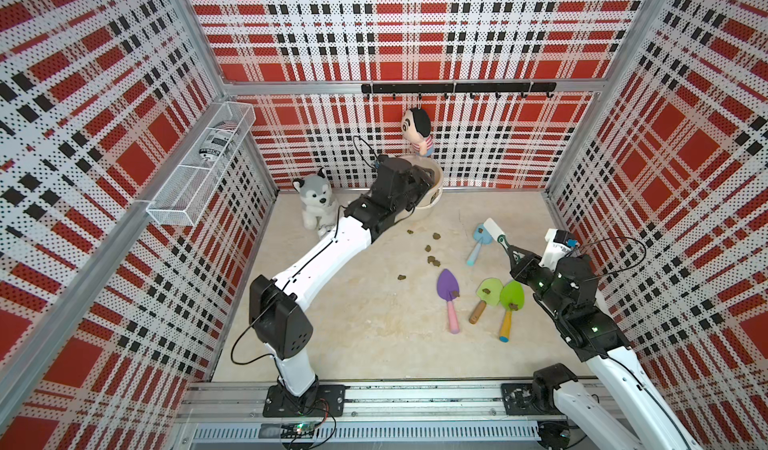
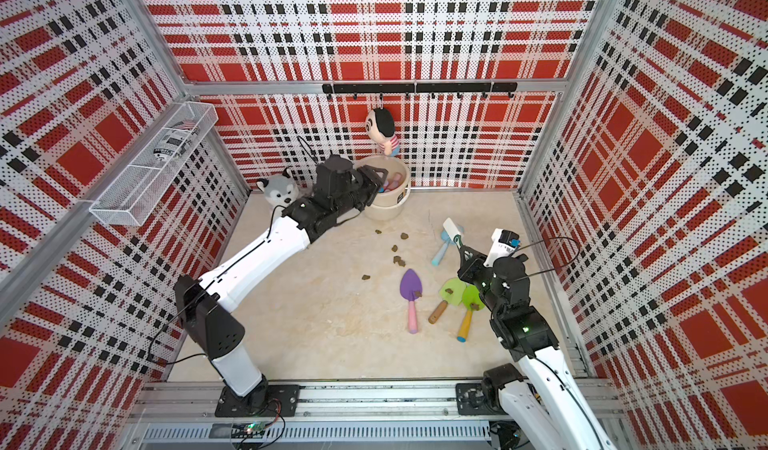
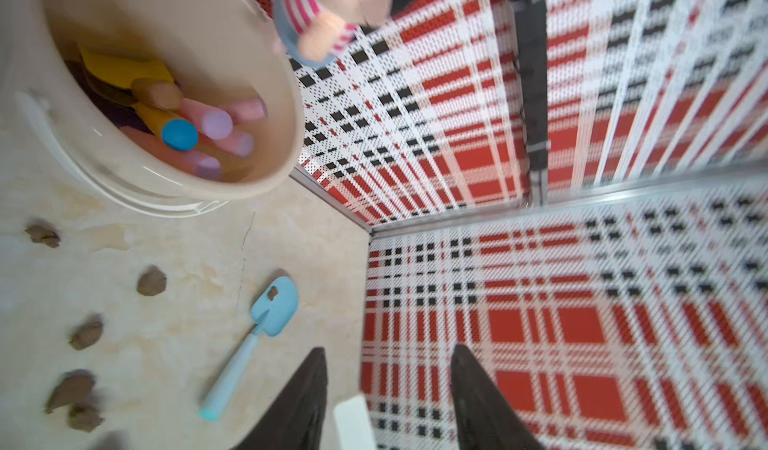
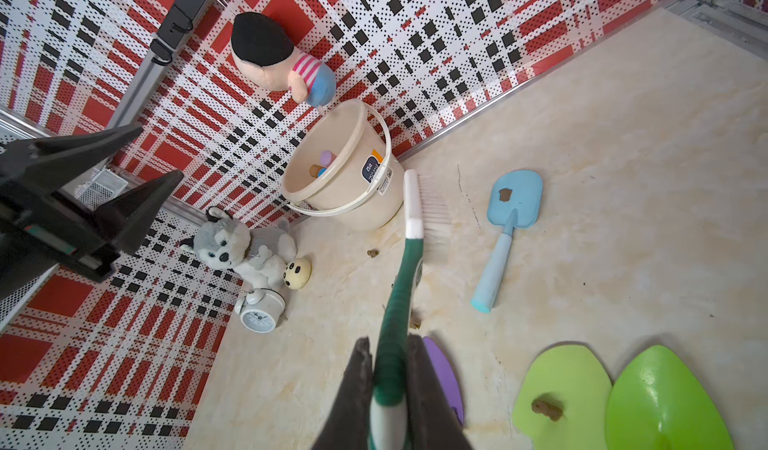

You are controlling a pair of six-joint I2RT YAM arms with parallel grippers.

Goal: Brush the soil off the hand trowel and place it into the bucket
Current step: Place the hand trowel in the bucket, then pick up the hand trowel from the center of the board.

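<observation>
Top views: cell walled on three sides by perforated plaid panels (image 1: 415, 32) in red, black and white, on an alu frame. Beige marbled worktop (image 1: 374, 344). On the back wall, a black hook rail (image 1: 457, 88) with a doll (image 1: 417, 130) hanging just above the cream bucket (image 1: 428, 213). Wire basket (image 1: 199, 169) on the left wall, husky plush (image 1: 313, 202) in the back-left corner. Left pincer (image 2: 380, 180) sits over the bucket mouth. On the right half of the worktop lie the blue trowel (image 1: 474, 253), purple trowel (image 1: 448, 283) and two green trowels (image 1: 488, 292), one soil lump on each. Loose soil lumps (image 1: 432, 260) are scattered between bucket and purple trowel. Right pincer (image 1: 514, 259) holds the brush (image 1: 496, 232), head over the blue trowel's blade.

Left wrist: left pincer jaws apart, nothing between them. Bucket holds several trowels, handles (image 3: 178, 134) up. An alu strip runs where worktop meets wall.

Right wrist: jaws clamped tight on the brush's green handle. Alarm clock (image 4: 259, 313) and a small yellow ball (image 4: 297, 273) sit beside the husky plush.
</observation>
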